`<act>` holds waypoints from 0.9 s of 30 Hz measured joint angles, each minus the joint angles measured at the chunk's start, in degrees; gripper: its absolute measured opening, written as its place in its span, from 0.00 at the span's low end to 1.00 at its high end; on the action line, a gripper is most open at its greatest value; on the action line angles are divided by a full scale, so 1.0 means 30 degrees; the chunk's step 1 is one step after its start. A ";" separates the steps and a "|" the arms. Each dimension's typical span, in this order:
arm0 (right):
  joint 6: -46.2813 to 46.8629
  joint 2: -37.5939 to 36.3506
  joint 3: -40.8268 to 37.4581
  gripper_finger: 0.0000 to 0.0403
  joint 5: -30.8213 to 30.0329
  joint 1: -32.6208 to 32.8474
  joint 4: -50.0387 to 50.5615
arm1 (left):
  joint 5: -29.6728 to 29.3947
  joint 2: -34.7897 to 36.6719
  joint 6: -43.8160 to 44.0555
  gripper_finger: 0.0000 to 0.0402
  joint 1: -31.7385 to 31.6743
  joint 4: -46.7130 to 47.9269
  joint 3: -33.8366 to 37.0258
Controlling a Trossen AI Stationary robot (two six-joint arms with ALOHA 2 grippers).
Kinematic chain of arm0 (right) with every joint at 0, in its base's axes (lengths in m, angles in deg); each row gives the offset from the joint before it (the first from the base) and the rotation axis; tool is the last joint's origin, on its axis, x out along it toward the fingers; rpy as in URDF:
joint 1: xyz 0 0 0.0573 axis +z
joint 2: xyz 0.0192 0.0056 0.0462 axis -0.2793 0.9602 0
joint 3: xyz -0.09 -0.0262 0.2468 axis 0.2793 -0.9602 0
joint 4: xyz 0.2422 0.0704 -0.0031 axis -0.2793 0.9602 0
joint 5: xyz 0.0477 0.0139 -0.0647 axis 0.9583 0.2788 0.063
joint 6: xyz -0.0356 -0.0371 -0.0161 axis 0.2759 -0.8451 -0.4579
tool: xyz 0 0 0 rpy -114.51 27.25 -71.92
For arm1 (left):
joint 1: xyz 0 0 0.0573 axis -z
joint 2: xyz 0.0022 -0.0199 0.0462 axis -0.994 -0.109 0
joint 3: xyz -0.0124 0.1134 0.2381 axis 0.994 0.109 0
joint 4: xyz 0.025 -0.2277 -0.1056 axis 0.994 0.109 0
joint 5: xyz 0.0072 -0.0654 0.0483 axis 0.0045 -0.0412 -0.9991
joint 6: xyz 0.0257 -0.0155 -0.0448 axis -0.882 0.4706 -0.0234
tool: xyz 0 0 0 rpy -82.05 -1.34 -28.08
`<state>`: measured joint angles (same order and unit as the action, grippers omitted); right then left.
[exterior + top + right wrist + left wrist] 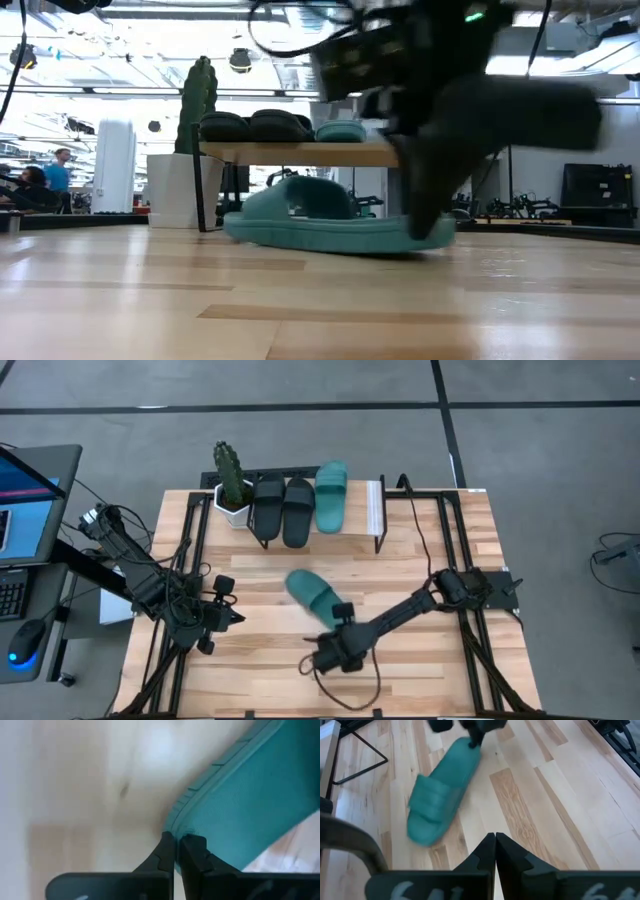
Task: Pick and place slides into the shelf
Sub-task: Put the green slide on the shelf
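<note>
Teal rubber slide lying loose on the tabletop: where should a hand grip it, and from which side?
Grip the teal rubber slide by the thin heel rim, coming from the table's front edge. It lies flat, sole down, heel toward the right hand, whose fingers already sit at that edge. The wide strap looks too bulky to pinch.

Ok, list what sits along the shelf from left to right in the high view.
Green cactus in its white pot → first matte black rubber slide → second matte black rubber slide → teal-green rubber slide, only the slides on the low black-framed shelf.
</note>
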<state>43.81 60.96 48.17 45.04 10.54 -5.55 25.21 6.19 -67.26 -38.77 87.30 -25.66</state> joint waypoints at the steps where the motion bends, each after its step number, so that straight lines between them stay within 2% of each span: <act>1: 0.0096 -0.0123 -0.0020 0.00 0.0154 0.0231 0.0491 | -0.0003 0.0007 -0.0007 0.00 0.0000 -0.0030 0.0000; 7: 0.0784 -0.0336 0.0165 0.00 0.1102 0.1185 0.0528 | -0.0004 0.0000 -0.0003 0.00 0.0002 -0.0214 0.0000; 12: 0.1404 -0.0362 0.0948 0.00 0.1089 0.1933 0.0578 | -0.0011 0.0000 -0.0003 0.00 0.0000 -0.0313 0.0000; 27: 0.2291 -0.0388 0.5689 0.00 -0.0064 0.3576 0.3544 | -0.0004 0.0001 0.0142 0.00 0.0001 -0.0298 0.0000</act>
<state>50.68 59.79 65.23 44.85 21.27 5.08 25.20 6.19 -66.83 -38.77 86.41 -25.66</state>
